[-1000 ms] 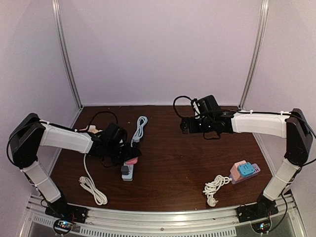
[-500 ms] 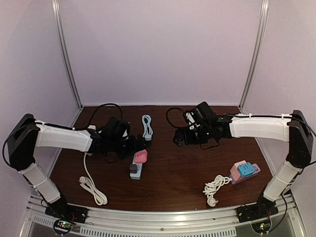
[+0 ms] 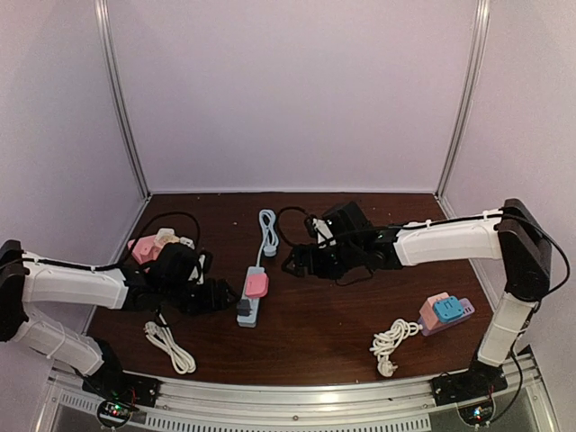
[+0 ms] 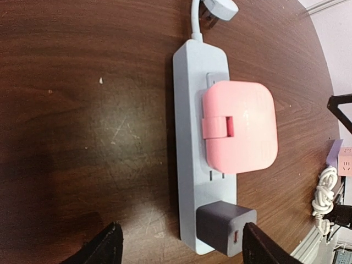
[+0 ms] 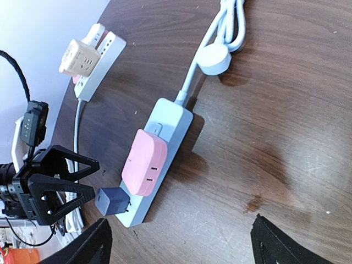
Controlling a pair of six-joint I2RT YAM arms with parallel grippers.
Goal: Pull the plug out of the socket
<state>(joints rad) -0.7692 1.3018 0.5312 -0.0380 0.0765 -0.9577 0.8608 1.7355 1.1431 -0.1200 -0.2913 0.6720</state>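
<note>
Three power strips lie on the table (image 3: 342, 306): a pale blue strip (image 4: 190, 99) in the middle, a white strip (image 5: 110, 49) to its rear left and a purple strip (image 3: 463, 311) well off to its right. Two plugs sit in the pale blue strip, one pink adapter (image 4: 239, 126) and one dark grey charger (image 4: 223, 228), and one cream cube (image 5: 82, 59) sits on the white strip. Two coiled white cords lie apart from the pale blue strip, a left cord (image 3: 166, 342) to its front left and a right cord (image 3: 389, 340) to its front right.

Soft even light, top view kinda grainy, wrist shots sharp, pale glare on the tabletop (image 4: 137, 214) near the power strip (image 4: 188, 110).
</note>
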